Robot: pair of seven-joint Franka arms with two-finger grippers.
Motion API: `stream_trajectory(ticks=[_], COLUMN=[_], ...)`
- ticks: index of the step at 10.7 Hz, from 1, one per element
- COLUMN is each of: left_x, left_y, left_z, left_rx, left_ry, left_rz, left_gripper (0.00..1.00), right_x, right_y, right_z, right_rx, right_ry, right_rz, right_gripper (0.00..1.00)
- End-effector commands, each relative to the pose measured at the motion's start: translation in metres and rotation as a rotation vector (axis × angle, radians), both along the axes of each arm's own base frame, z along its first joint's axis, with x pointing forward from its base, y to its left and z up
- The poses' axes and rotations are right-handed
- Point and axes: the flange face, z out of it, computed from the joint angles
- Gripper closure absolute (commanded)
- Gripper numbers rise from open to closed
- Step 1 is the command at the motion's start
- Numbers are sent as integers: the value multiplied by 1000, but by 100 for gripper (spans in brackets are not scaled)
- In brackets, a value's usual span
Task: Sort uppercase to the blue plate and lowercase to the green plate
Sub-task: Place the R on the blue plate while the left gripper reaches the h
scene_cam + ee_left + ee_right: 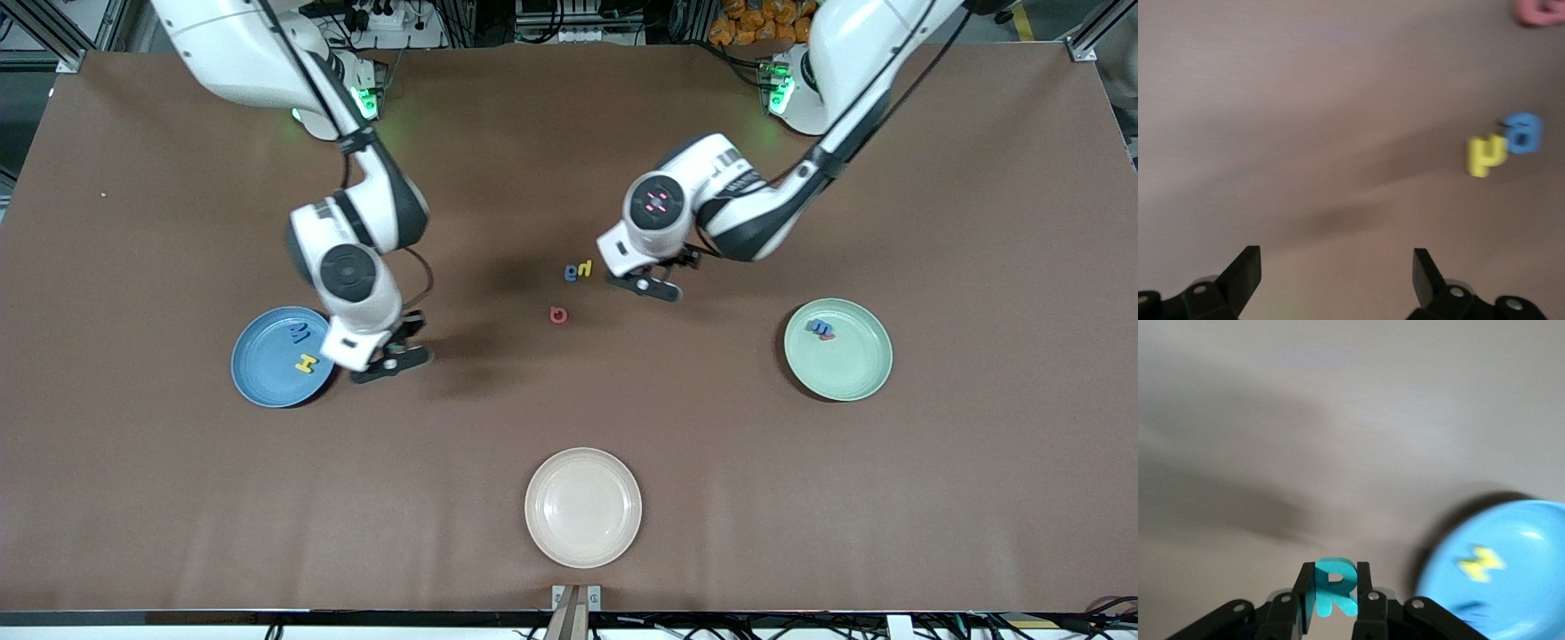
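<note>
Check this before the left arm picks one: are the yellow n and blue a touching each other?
Touching. In the left wrist view the yellow n overlaps the blue a with no table showing between; the front view also shows them pressed together.

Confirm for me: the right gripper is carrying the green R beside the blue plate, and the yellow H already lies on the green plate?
Not quite. The right gripper does hold the green R beside the blue plate, but the yellow H lies on that blue plate, not the green plate. The front view shows it.
</note>
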Motion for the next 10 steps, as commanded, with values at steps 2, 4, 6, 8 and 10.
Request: stream_trajectory(ticks=[2,4,6,8,10], left_x=[-40,-53,-53,-50,-48], left_y=[-48,-55,-57,-60,-62], left_z=[-29,-41,-45,-53,-58], left_rx=[-48,-33,-33,-67,-91], left_ry=[-56,-76,-92,-122,-134], left_rz=[-37,-91,-117,-126,-123], left_gripper=[0,10,22,26,28], right_x=[4,5,0,1,2], right_y=[-123,-165,-173,-172,-171], right_z=[-3,-17,-39,-37,-35], right_rx=[-23,-14,-15,-6,-4], right_ry=[78,53,42,40,35], right_rz=[96,122,120,109,107], right_gripper=[86,81,48,33,31])
